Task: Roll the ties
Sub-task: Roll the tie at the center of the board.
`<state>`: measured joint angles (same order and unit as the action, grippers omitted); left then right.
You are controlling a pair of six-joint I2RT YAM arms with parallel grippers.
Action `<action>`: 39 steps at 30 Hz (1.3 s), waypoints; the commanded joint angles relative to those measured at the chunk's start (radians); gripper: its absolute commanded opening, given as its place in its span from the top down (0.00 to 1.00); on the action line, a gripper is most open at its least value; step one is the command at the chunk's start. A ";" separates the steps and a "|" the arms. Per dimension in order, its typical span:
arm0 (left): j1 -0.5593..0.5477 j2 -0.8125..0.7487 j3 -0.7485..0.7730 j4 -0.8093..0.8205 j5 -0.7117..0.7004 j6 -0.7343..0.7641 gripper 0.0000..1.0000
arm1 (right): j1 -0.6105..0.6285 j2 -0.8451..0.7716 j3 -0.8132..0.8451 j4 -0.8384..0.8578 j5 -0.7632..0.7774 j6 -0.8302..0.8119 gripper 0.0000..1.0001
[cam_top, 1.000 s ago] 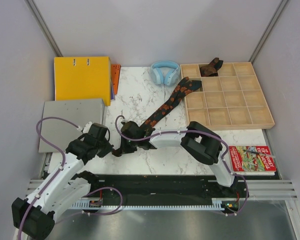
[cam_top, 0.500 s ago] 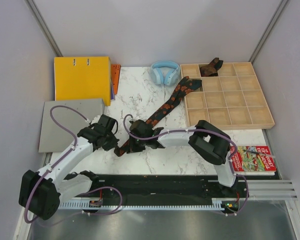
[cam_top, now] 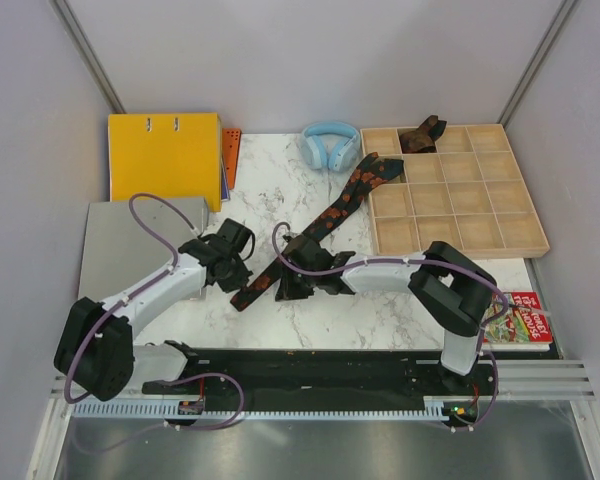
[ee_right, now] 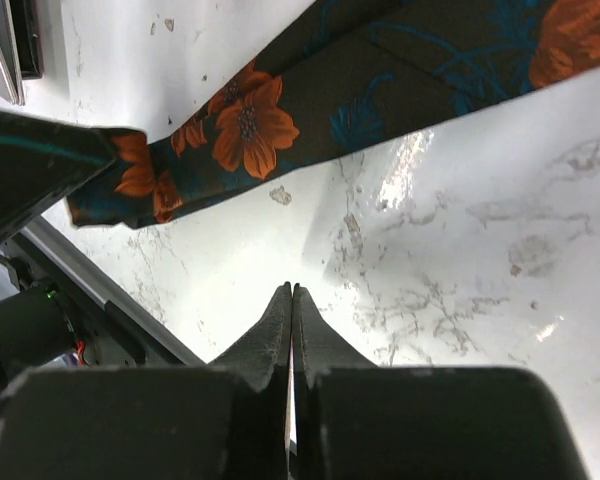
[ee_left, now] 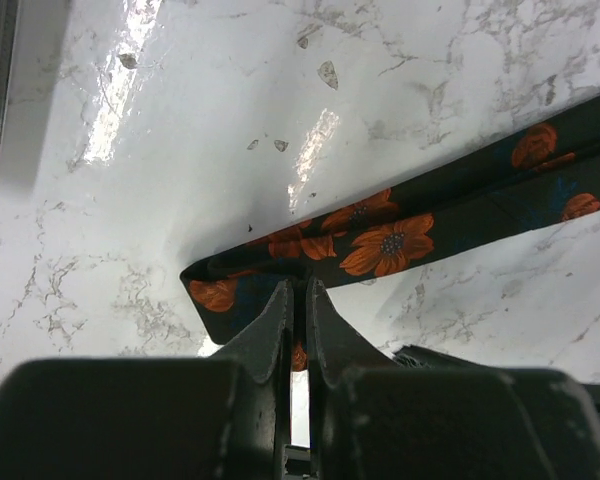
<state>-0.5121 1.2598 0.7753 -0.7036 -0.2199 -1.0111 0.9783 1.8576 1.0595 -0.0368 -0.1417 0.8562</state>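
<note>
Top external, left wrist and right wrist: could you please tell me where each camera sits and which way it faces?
Top external: above and behind the bases, looking down on the marble table; both arms, left hand and right hand show.
Left wrist: on the left arm, facing down past its shut fingertips at the floral tie.
Right wrist: on the right arm, facing down past its shut fingertips at marble and tie.
Shared: all three see the tie's near end.

Patterned tie (cam_top: 332, 212) cuts marble slab (cam_top: 270, 190) diagonally.
Bare marble lies open either side; divided tray (cam_top: 460, 252) walls the right, headphones (cam_top: 330, 143) the far edge, yellow binder (cam_top: 165, 155) the left.
</note>
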 commanded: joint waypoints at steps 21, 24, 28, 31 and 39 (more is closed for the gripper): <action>-0.019 0.130 0.067 0.095 -0.042 0.000 0.55 | 0.034 -0.176 -0.102 0.075 -0.045 -0.014 1.00; -0.019 0.107 0.070 0.093 -0.032 0.011 0.51 | 0.034 -0.178 -0.087 0.068 -0.041 -0.014 1.00; -0.019 0.075 0.068 0.082 -0.030 0.020 0.46 | 0.039 -0.181 -0.055 0.060 -0.050 -0.014 1.00; -0.019 0.043 0.070 0.070 -0.033 0.022 0.45 | 0.043 -0.182 -0.030 0.058 -0.055 -0.013 1.00; -0.016 -0.037 0.074 0.039 -0.061 0.046 0.30 | 0.051 -0.141 0.031 0.104 -0.094 0.030 1.00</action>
<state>-0.5259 1.2633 0.8127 -0.6548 -0.2371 -1.0019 1.0210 1.7081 1.0359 0.0059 -0.2001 0.8612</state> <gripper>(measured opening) 0.692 0.009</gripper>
